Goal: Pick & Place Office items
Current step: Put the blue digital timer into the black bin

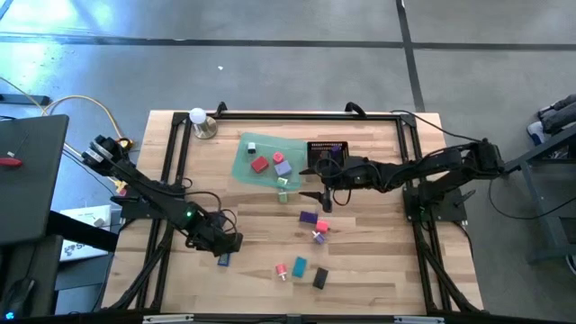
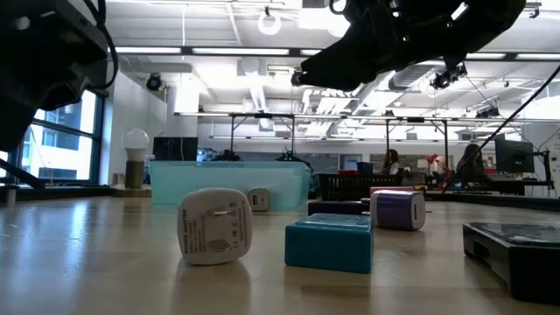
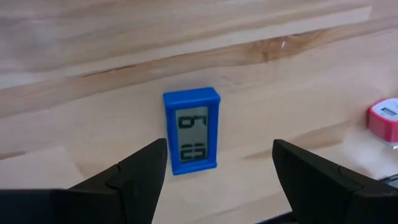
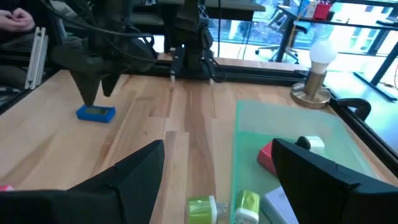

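The office items are small coloured pieces. A red block, a purple one and a green clip lie in the translucent green tray. Purple, pink, teal and black pieces lie on the wood. A blue piece with a small display lies flat near the table's near left. My left gripper hovers open just over it, its fingers on either side of the piece's near end. My right gripper hangs open beside the tray's near right corner.
A black mesh basket stands right of the tray. A bulb lamp stands at the far left corner. A black frame rail runs round the table. In the low view a white plug and the teal block lie near the front edge.
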